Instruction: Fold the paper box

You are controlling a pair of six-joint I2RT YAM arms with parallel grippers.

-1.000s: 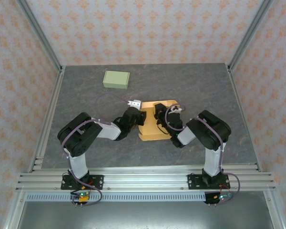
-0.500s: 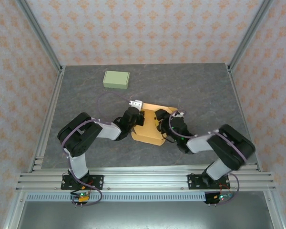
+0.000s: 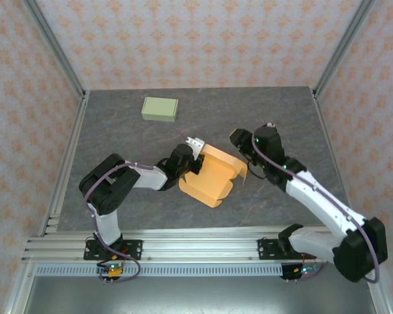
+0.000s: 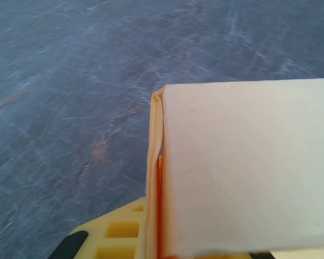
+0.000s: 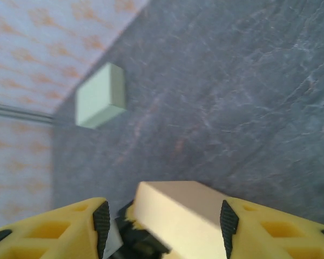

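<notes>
The paper box (image 3: 213, 176) is a tan, partly folded carton lying askew at the table's middle, with one flap raised toward the right. My left gripper (image 3: 190, 160) is shut on the box's left wall. In the left wrist view the doubled cream wall (image 4: 243, 162) stands pinched against the yellow finger (image 4: 113, 237). My right gripper (image 3: 239, 139) hovers open just off the box's far right corner, apart from it. Seen from the right wrist, the box (image 5: 178, 210) shows beyond the gap between the spread yellow fingers (image 5: 48, 226), and the right gripper (image 5: 162, 221) holds nothing.
A small pale green closed box (image 3: 160, 108) sits near the back left of the grey table (image 3: 275, 111) and shows as the green box (image 5: 100, 95) in the right wrist view. Aluminium frame posts border the sides, and a rail runs along the near edge.
The right gripper opened, let go of the box and swung up and to the right. The left gripper shut on the box's wall, and the box turned and shifted.
</notes>
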